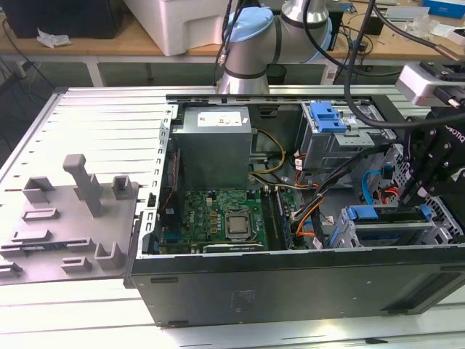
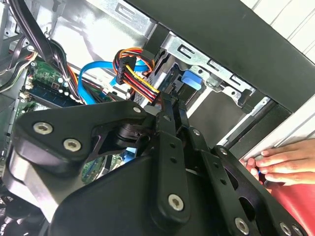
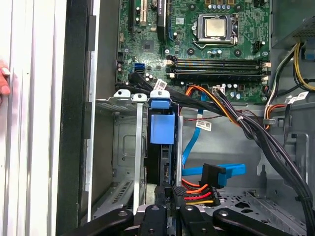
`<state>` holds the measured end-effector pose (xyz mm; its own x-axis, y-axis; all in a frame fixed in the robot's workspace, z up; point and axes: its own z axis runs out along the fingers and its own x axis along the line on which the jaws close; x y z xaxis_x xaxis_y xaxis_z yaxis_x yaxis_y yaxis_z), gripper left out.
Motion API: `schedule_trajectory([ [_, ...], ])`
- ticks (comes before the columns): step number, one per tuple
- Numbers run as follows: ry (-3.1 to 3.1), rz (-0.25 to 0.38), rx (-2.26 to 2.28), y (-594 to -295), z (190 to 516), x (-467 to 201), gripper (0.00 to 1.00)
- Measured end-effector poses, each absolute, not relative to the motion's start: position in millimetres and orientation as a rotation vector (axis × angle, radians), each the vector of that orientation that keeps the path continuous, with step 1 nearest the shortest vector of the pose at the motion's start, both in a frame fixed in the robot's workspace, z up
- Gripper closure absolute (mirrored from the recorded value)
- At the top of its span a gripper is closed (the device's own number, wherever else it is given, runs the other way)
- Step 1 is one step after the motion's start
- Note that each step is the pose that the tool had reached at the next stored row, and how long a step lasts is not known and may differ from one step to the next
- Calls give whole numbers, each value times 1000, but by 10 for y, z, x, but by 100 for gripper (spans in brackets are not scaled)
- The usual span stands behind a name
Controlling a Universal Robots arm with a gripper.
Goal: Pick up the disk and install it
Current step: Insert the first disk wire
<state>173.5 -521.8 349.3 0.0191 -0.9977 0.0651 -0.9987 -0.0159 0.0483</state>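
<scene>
The disk stands on edge in a slot of the grey drive cage, its blue carrier bracket facing the motherboard. In the exterior view the disk sits in the cage at the case's front corner on the exterior view's right. My gripper is at the disk's near end, beside the black power plug with red, yellow and orange wires. Its black fingers lie close together with no visible gap, tips against the disk's end near the blue tab. The arm's black head hangs over that corner.
A person's hand rests at the table's edge, near the gripper. Blue data cables and black cable bundles cross the bay. The motherboard, power supply and a second cage with a blue latch fill the case.
</scene>
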Motion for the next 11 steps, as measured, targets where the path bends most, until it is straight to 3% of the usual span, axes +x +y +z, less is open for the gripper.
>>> schedule_trajectory([
  [11, -2146, 19, 2184, -5211, 3490, 1733, 83],
])
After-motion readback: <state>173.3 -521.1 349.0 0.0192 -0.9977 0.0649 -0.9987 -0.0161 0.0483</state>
